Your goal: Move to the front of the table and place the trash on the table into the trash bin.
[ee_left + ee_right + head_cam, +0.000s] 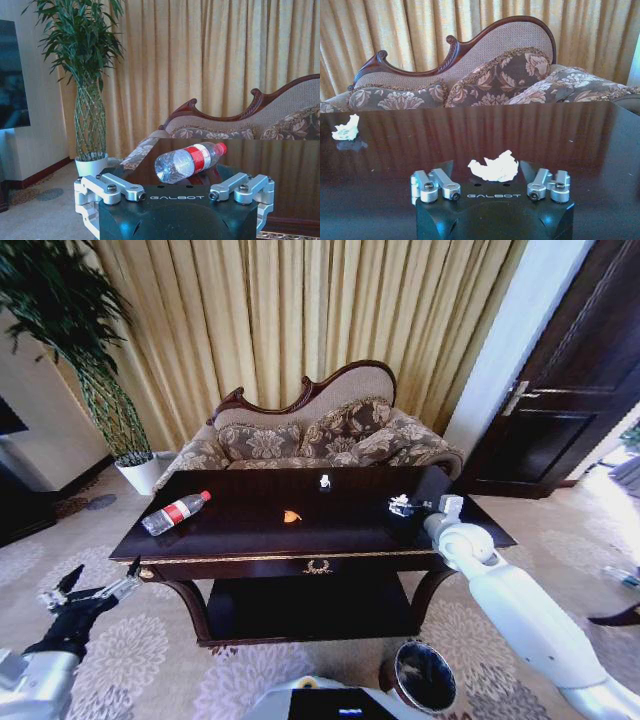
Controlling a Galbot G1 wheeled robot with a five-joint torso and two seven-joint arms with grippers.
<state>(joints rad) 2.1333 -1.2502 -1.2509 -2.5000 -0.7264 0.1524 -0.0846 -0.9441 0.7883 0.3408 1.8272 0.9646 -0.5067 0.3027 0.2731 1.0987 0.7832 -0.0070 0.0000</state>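
The right gripper (pixel 492 192), jaws open and empty, sits low over the surface (pixel 240 530) with a crumpled white scrap (pixel 493 167) directly ahead between them, nearer than the left gripper (pixel 95 588).

A furnished living room: carved-back sofa (pixel 320 430), gold curtains (pixel 300 310), patterned carpet (pixel 150 640), potted plant (pixel 90 350).

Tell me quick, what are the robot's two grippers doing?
Left gripper: open, holding nothing, off the table's left corner.
Right gripper: open over the table, around a white scrap.
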